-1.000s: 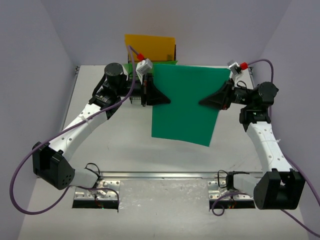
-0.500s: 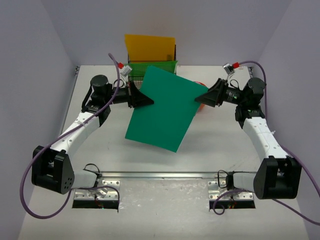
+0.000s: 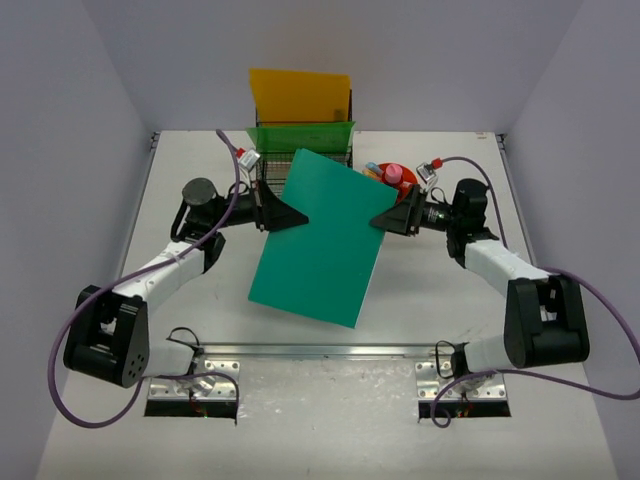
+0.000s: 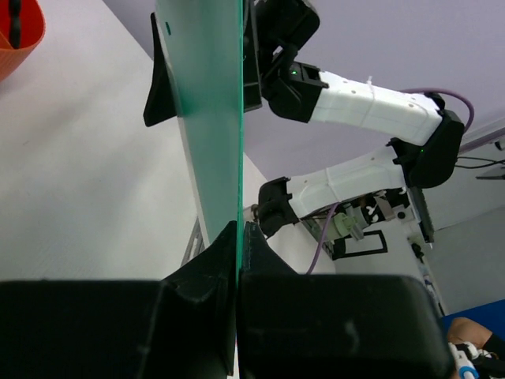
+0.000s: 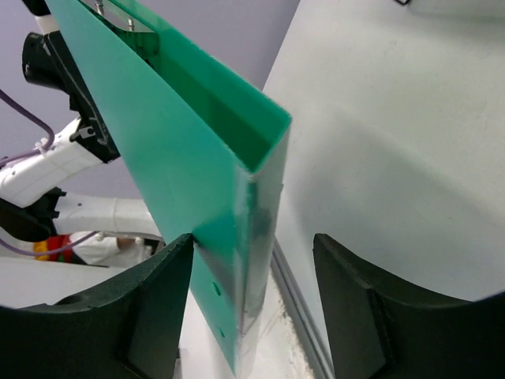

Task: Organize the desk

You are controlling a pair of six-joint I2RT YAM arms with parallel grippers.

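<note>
Swung down and to the left since a second ago, the green folder (image 3: 318,240) is now being held tilted above the surface (image 3: 460,320), which is lying below both sets of fingers. The folder's one edge is being pinched tightly by the left fingers (image 3: 285,213), while the right fingers (image 3: 392,217) are being closed and are only straddling the opposite edge. A regrasp by the right arm seems to be under way. Next, the right fingers are probably to be shut on the folder, and the folder carried to the wire rack (image 3: 266,180) beyond the fingers.
</note>
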